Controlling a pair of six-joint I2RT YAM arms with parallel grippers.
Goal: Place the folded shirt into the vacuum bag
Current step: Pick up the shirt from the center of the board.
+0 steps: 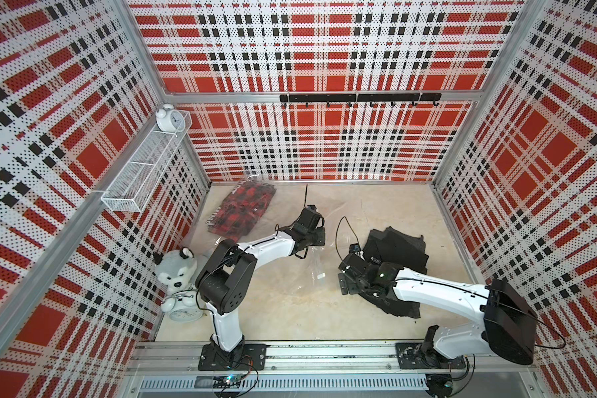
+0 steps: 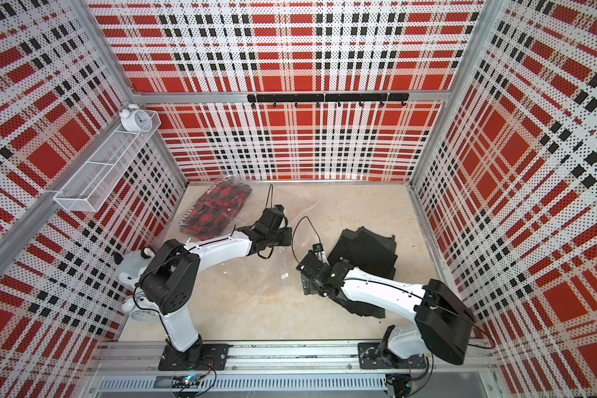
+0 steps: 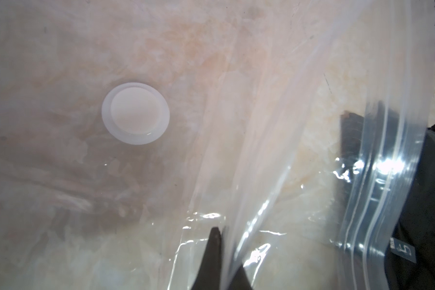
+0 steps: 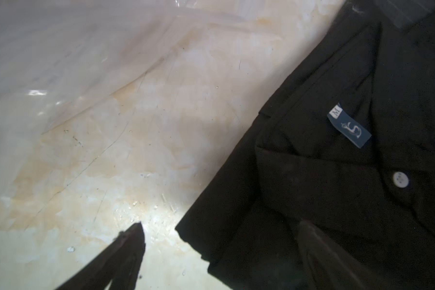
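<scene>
Looking at both top views, we've got the black shirt (image 1: 398,249) lying on the table (image 1: 290,320) right of centre, next to the clear bag (image 1: 314,265) mid-frame. Our left gripper (image 3: 220,232) is pinched tight on the bag's film, and our right gripper (image 4: 221,223) gapes wide across the shirt's edge.

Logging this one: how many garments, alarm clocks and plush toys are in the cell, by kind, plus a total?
Garments: 2, the black shirt and the plaid garment
Alarm clocks: 2, the shelf clock in the wire shelf and the floor clock
Plush toys: 1, the plush toy
Total: 5
</scene>
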